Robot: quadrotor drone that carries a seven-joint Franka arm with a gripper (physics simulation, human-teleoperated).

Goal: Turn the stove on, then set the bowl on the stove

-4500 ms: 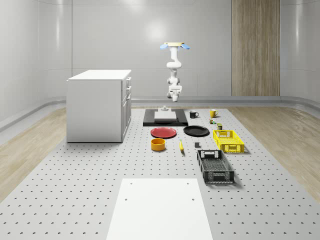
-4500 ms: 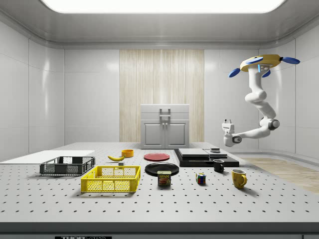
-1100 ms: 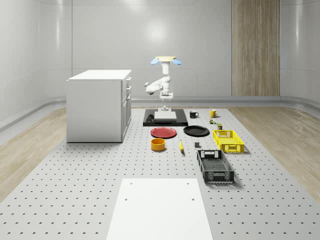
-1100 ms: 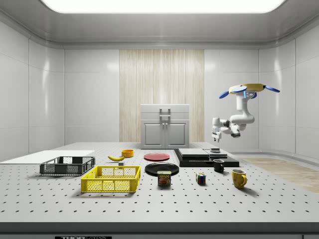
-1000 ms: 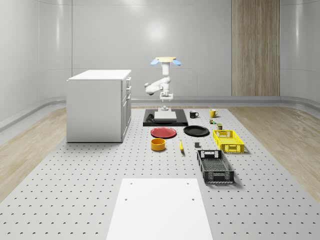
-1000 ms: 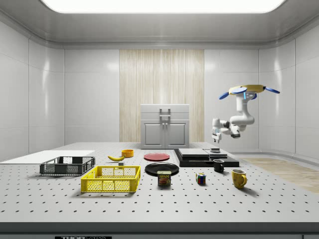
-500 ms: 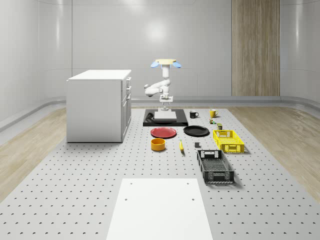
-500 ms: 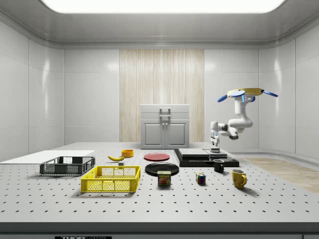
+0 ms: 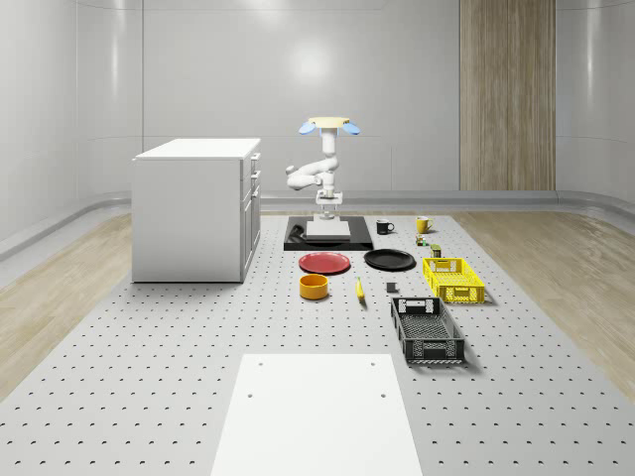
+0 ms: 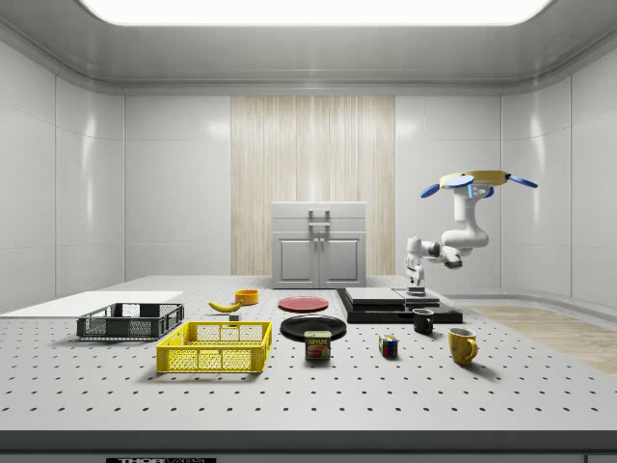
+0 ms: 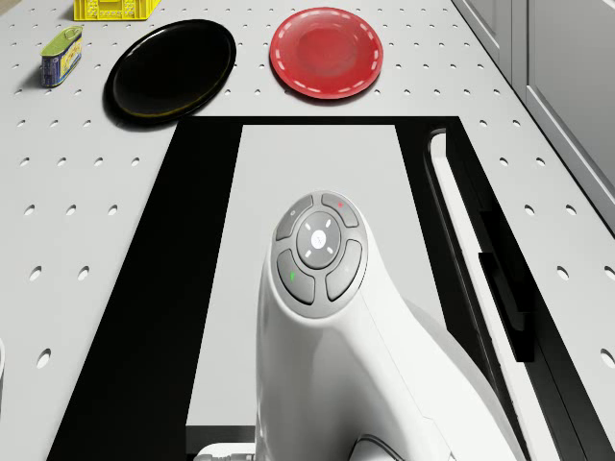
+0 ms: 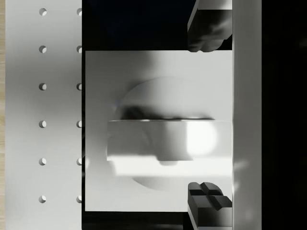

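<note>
Hovering over the stove, the drone's bent arm points its claw down.

Glossy black plate, glossy red plate, matt perforated table

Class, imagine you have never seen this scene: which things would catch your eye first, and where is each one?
The drone hovers above the far end of the table, its white arm bent down so the gripper sits just over the knob at the stove's back edge. In front of the stove lie a red plate and a black plate, with the orange bowl nearer the whole-scene camera.
</note>
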